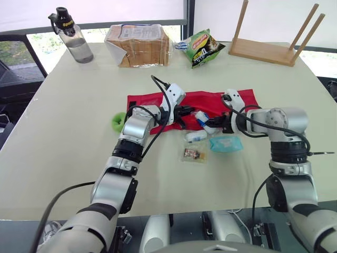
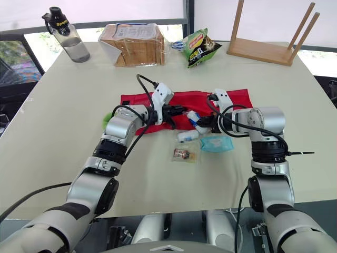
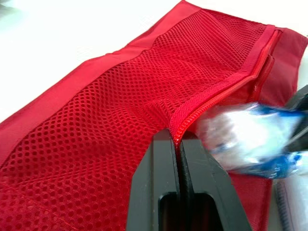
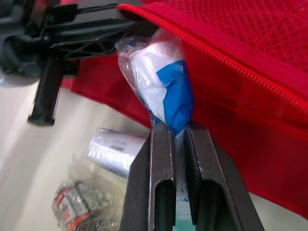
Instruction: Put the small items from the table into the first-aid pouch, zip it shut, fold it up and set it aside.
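The pale counter (image 1: 63,116) carries the red pouch (image 1: 210,98) at mid-frame. The left tool (image 3: 177,139) pinches the pouch's zipper edge, lifting it. The right tool (image 4: 177,129) clamps a blue-white packet (image 4: 159,72) at the pouch's mouth.

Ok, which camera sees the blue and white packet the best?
The right wrist view: the blue and white packet sits big and close, pinched in the jaws of the right gripper, by the red pouch. The left wrist view catches part of it beside the zipper; the eye views show it small, at the pouch's near edge.
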